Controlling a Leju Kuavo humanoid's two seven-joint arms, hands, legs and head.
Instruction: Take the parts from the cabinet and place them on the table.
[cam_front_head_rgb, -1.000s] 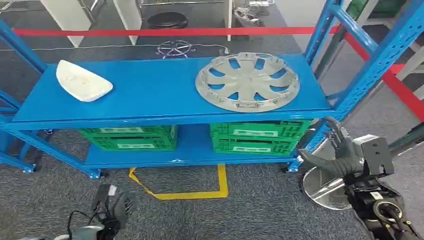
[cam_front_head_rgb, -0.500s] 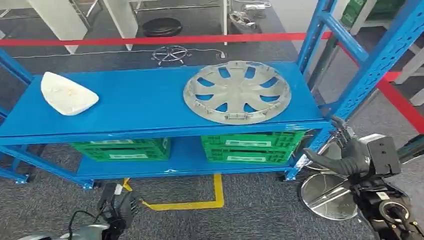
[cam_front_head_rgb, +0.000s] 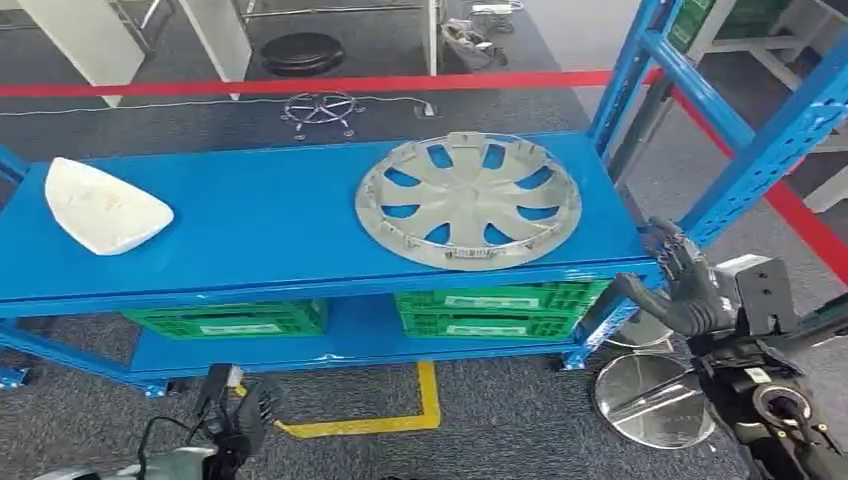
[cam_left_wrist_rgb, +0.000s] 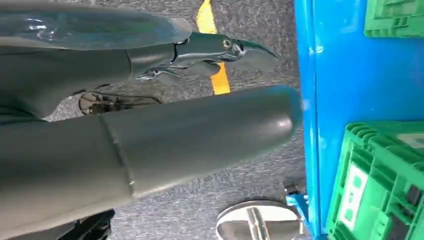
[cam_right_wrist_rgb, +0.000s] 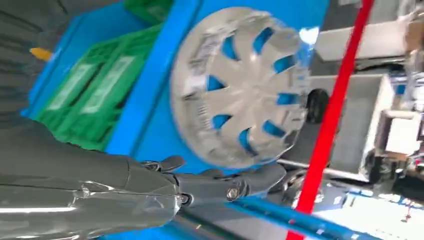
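Note:
A silver wheel cover (cam_front_head_rgb: 468, 200) lies flat on the blue cabinet shelf (cam_front_head_rgb: 270, 230), toward its right end; it is also seen in the right wrist view (cam_right_wrist_rgb: 240, 90). A white curved part (cam_front_head_rgb: 103, 208) rests at the shelf's left end. My right hand (cam_front_head_rgb: 680, 285) hangs open just off the shelf's right front corner, at about the shelf top's level, fingers spread and holding nothing (cam_right_wrist_rgb: 150, 185). My left hand (cam_front_head_rgb: 235, 415) hangs low over the carpet in front of the cabinet, fingers apart and empty (cam_left_wrist_rgb: 150, 135).
Two stacks of green crates (cam_front_head_rgb: 495, 305) (cam_front_head_rgb: 225, 318) sit on the lower shelf. Blue uprights (cam_front_head_rgb: 760, 150) stand at the right. A round metal base (cam_front_head_rgb: 650, 400) lies on the floor by my right arm. Yellow floor tape (cam_front_head_rgb: 400, 420) and red barrier tape (cam_front_head_rgb: 300, 85) mark the carpet.
The whole view has shifted: the cabinet looks closer and lower in the picture, so the camera moved. My right hand has risen toward the shelf's right corner.

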